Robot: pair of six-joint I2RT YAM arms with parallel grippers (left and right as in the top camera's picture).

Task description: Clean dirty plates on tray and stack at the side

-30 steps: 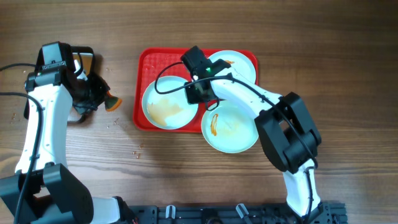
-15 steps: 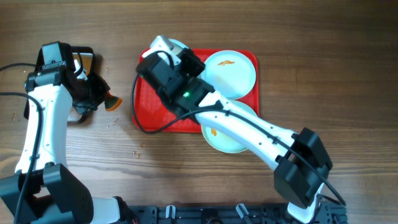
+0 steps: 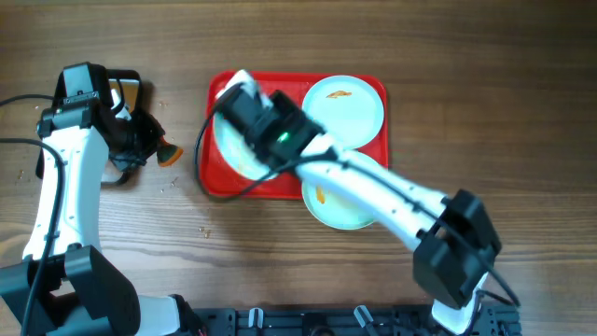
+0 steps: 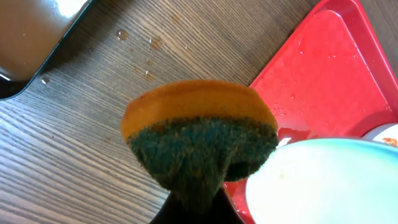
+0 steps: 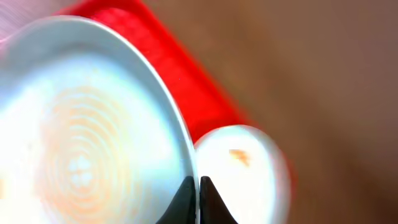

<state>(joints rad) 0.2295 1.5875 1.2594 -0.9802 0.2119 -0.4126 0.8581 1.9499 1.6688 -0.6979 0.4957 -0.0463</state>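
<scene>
Red tray (image 4: 323, 68) at mid counter, with three plates. Left plate (image 5: 87, 124) pinched at the rim by right end effector (image 5: 198, 186), closed on it, seemingly lifted. Left end effector (image 3: 140, 142) clamped on orange-green sponge (image 4: 199, 134), just left of tray. Advisable: hold rim firmly, bring smear to green side, scrub over tray to catch drips.

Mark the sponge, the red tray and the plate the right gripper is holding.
sponge (image 4: 199, 102): left wrist view, on its orange top layer.
red tray (image 4: 329, 68): left wrist view, on its bare floor.
held plate (image 5: 81, 137): right wrist view, on its stained middle.
</scene>
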